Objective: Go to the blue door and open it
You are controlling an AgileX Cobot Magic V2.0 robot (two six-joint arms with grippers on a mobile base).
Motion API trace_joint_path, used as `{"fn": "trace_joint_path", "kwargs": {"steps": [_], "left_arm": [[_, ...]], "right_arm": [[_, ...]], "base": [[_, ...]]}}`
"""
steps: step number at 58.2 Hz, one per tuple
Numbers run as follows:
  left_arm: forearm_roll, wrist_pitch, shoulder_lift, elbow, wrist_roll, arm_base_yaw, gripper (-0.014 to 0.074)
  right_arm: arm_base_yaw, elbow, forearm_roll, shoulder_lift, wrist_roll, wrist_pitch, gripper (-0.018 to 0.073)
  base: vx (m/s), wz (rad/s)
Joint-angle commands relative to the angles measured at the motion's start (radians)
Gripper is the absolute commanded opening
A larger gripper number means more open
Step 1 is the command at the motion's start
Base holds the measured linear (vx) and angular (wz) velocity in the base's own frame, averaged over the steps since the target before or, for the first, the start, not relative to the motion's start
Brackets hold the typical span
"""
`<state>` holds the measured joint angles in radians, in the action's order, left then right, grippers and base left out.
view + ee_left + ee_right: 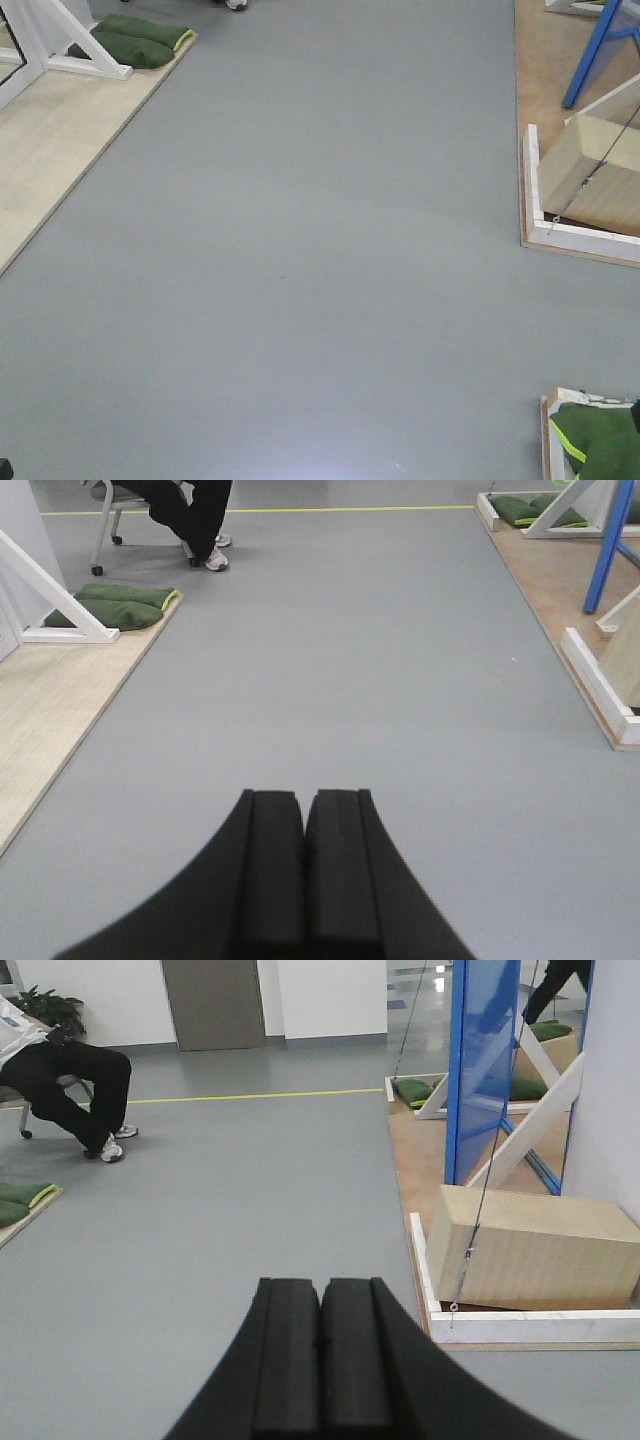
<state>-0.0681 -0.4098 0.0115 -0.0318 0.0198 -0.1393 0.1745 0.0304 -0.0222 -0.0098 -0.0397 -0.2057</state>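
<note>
Left gripper [304, 815]: is holding its two black pads pressed flat together, clenched on nothing, and is pointing out over the grey floor [350, 680]
Right gripper [322, 1300]: is likewise clenched, with its pads touching along their whole visible length and nothing between them
Blue door [484, 1070]: is standing upright at the right of the right wrist view, ahead of the right gripper and well apart from it; its glossy face is reflecting the room
Door base: the door is rising from a wooden platform [420, 1160] edged by a white border [520, 1326]; white diagonal braces [540, 1108] are leaning just beside it
Wooden block [530, 1250]: is lying on the platform in front of the door, inside the white border; a thin cable [481, 1200] is running down across it towards the border
Seated person [75, 1075]: is sitting at the far left with legs crossed, well apart from both grippers
Green cushions [120, 605]: are lying on a pale platform at the left, against the foot of a white brace
Yellow line [250, 1095]: is running across the floor beyond the grippers
</note>
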Motion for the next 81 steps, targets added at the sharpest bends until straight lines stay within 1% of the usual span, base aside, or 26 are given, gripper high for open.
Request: {"fn": "trace_joint_path", "kwargs": {"steps": [1, 28, 35, 48, 58, 63, 81], "left_arm": [[0.002, 0.084, 0.022, -0.03, 0.007, -0.004, 0.0073], [0.002, 0.084, 0.021, -0.03, 0.007, -0.004, 0.0073], [0.002, 0.084, 0.018, -0.03, 0.007, 0.012, 0.0073], [0.002, 0.084, 0.018, -0.03, 0.007, 0.012, 0.0073], [0.002, 0.084, 0.017, -0.03, 0.007, 0.013, 0.0073], [0.002, 0.084, 0.017, -0.03, 0.007, 0.021, 0.0073], [0.002, 0.084, 0.017, -0.03, 0.007, 0.061, 0.0073]], "right_arm": [[0.007, 0.002, 0.002, -0.019, 0.005, 0.087, 0.0008], [0.005, 0.002, 0.002, -0.019, 0.005, 0.088, 0.0008], [0.005, 0.002, 0.002, -0.019, 0.005, 0.088, 0.0008], [0.005, 0.002, 0.002, -0.019, 0.005, 0.088, 0.0008], [-0.017, 0.002, 0.002, -0.019, 0.005, 0.088, 0.0008], [-0.033, 0.002, 0.002, -0.019, 0.005, 0.088, 0.0008], [-0.033, 0.002, 0.001, -0.019, 0.005, 0.086, 0.0008]], "base": [[0.33, 0.05], [0.38, -0.12], [0.42, -0.18], [0.43, -0.19], [0.42, -0.19], [0.42, -0.15], [0.42, -0.1]]}}
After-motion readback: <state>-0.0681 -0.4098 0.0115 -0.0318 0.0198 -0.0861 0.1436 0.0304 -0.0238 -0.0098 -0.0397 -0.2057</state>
